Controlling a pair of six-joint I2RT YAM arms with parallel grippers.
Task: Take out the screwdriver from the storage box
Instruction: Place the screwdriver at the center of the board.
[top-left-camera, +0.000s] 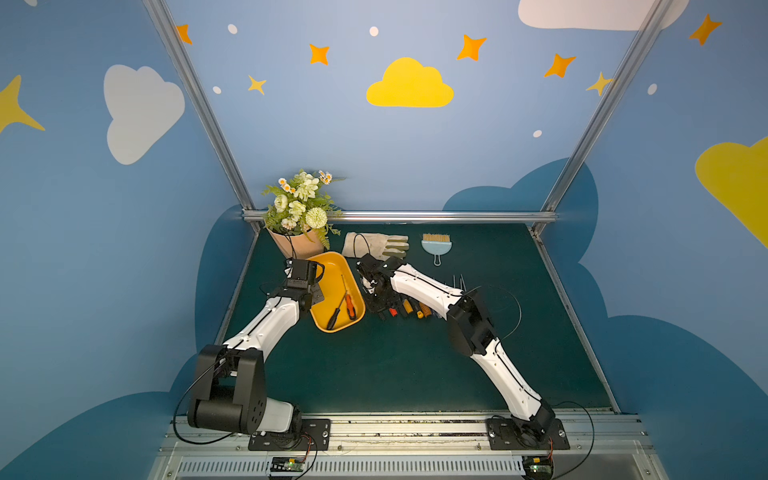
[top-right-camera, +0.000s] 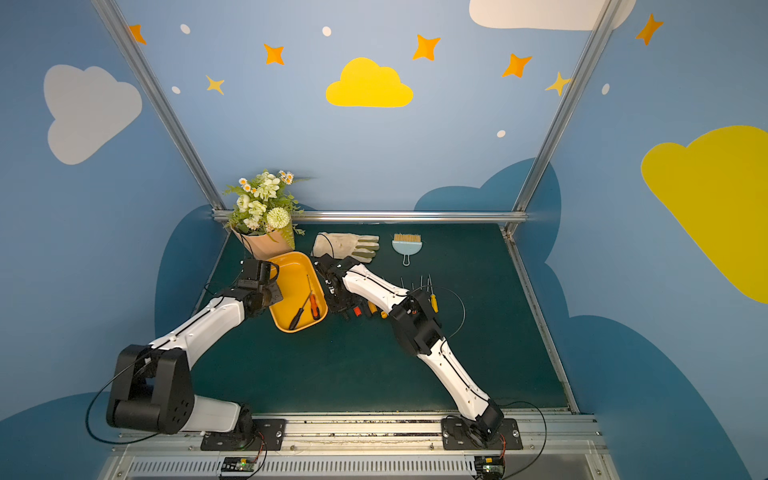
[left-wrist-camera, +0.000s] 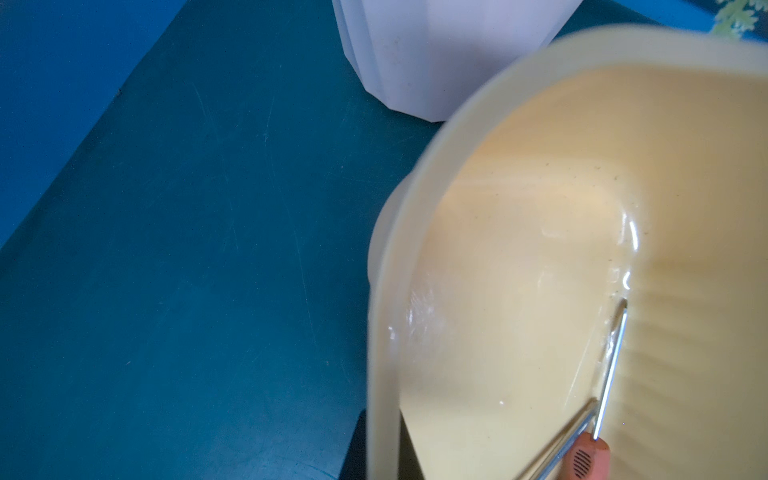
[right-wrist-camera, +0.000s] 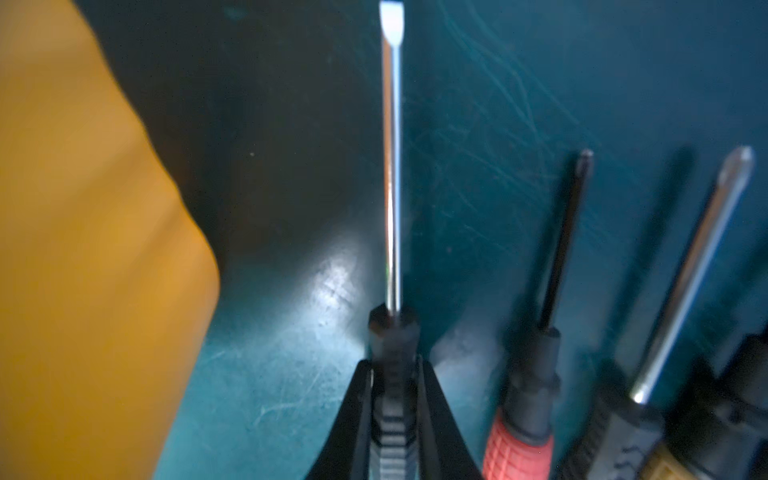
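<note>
Storage box, orange screwdriver, black screwdriver inside

I find no word, brand or number that I can read anywhere. The black screwdriver in my right claw shows only ribs on its handle. The orange screwdriver in the box bears a small hatched mark, no letters. The circuit boards at the front are too small to read.

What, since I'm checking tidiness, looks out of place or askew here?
Only the two screwdrivers in the storage box: the orange-handled one and the black-handled one lie askew, shafts meeting at an angle, while the row on the mat lies parallel.
</note>
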